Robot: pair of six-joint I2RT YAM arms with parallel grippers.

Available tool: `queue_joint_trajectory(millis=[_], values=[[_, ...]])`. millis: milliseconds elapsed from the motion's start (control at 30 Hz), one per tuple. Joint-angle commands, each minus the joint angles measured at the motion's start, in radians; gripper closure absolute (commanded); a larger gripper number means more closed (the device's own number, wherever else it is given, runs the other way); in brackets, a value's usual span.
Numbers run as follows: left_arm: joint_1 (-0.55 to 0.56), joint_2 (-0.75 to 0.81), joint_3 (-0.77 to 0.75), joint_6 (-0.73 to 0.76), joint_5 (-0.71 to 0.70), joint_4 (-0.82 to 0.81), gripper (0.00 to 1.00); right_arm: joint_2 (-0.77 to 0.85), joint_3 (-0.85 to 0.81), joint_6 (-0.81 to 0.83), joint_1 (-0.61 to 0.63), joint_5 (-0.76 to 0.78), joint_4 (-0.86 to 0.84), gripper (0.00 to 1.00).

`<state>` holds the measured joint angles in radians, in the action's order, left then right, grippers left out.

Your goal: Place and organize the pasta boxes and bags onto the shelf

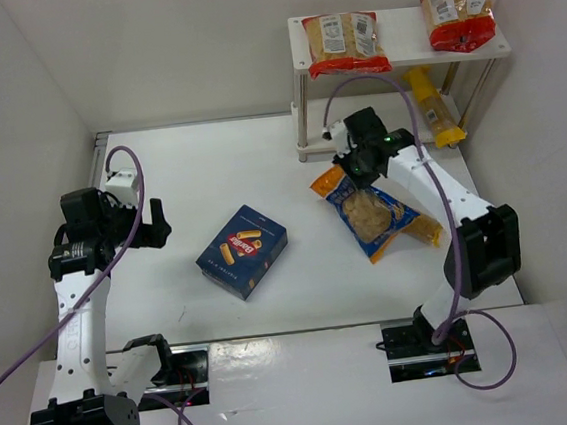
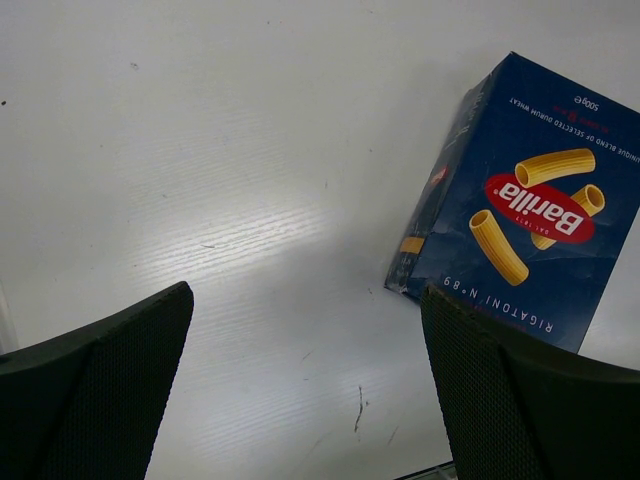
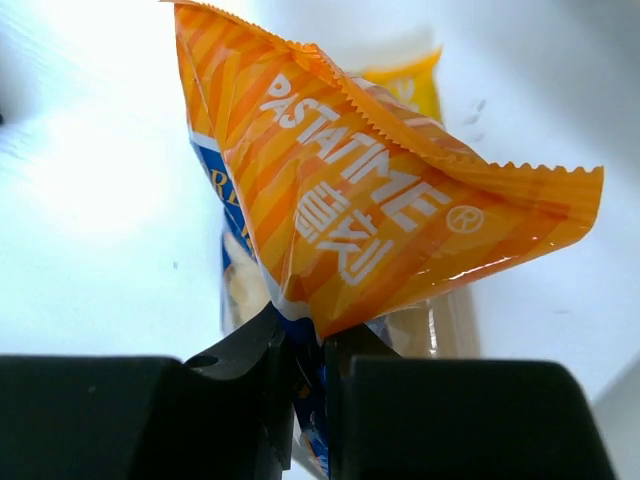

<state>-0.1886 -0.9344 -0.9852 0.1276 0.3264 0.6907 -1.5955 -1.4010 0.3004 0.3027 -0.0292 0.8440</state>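
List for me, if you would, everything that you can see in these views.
shelf: one, white, two tiers, far right.
red-trimmed bags: two, on the top board.
yellow bag: one, under the top board, end sticking out.
blue-trimmed bag: one, orange end, in the right hand.
orange-yellow bag: one, partly under the blue-trimmed bag.
pasta box: one, dark blue, table centre.
table: one, white.
left hand: black, open, left of the box.
right hand: black, shut on the blue-trimmed bag.

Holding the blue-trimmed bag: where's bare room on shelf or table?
Shelf top: only a narrow strip between the two red-trimmed bags. Beneath, mostly hidden; the yellow bag crowds the right end. Widest bare table: between the box and the shelf's left legs.
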Motion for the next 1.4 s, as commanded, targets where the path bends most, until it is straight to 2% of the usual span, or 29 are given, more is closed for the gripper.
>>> queue_joint_trajectory(millis=[0, 233, 300, 533, 733, 867, 967, 1033, 1067, 1100, 1167, 1200, 1267, 1300, 1367], values=[[-0.006, 0.009, 0.006, 0.001, 0.01, -0.014, 0.0, 0.043, -0.026, -0.035, 0.125, 0.303, -0.101, 1.0], [-0.006, 0.019, 0.006, 0.001, 0.01, -0.014, 0.0, -0.107, 0.092, -0.055, 0.277, 0.54, -0.253, 1.0], [-0.006, 0.028, 0.006, 0.001, 0.01, -0.014, 0.0, -0.165, 0.106, -0.064, 0.34, 0.673, -0.316, 1.0], [-0.006, 0.037, 0.006, 0.001, 0.01, -0.014, 0.0, -0.251, 0.062, -0.092, 0.455, 0.753, -0.359, 1.0], [-0.006, 0.037, 0.006, 0.001, 0.01, -0.014, 0.0, -0.299, 0.062, -0.058, 0.57, 0.972, -0.416, 1.0], [-0.006, 0.046, 0.006, 0.001, 0.01, -0.014, 0.0, -0.33, 0.071, -0.003, 0.593, 1.093, -0.479, 1.0], [-0.006, 0.046, 0.006, 0.001, 0.01, -0.014, 0.0, -0.34, 0.071, -0.003, 0.602, 1.095, -0.491, 1.0], [-0.006, 0.046, 0.006, 0.001, 0.01, -0.014, 0.0, -0.322, 0.042, -0.03, 0.613, 1.027, -0.435, 0.98], [-0.006, 0.046, 0.006, 0.001, 0.01, -0.014, 0.0, -0.301, 0.031, -0.041, 0.624, 0.88, -0.407, 0.96], [-0.006, 0.046, 0.006, 0.001, 0.01, -0.014, 0.0, -0.281, 0.007, -0.069, 0.624, 0.805, -0.383, 0.83], [-0.006, 0.046, 0.006, 0.001, 0.01, -0.014, 0.0, -0.22, -0.024, -0.069, 0.633, 0.639, -0.289, 0.64], [-0.006, 0.046, 0.006, 0.001, 0.01, -0.014, 0.0, -0.196, -0.033, -0.079, 0.633, 0.514, -0.267, 0.48], [-0.006, 0.055, 0.006, 0.001, 0.01, -0.023, 0.0, -0.129, -0.043, -0.064, 0.642, 0.346, -0.217, 0.37], [-0.006, 0.055, 0.006, 0.001, 0.01, -0.023, 0.0, -0.107, -0.043, -0.064, 0.642, 0.3, -0.188, 0.29], [-0.006, 0.065, 0.006, 0.001, 0.01, -0.023, 0.0, -0.048, -0.043, -0.037, 0.642, 0.206, -0.177, 0.22]])
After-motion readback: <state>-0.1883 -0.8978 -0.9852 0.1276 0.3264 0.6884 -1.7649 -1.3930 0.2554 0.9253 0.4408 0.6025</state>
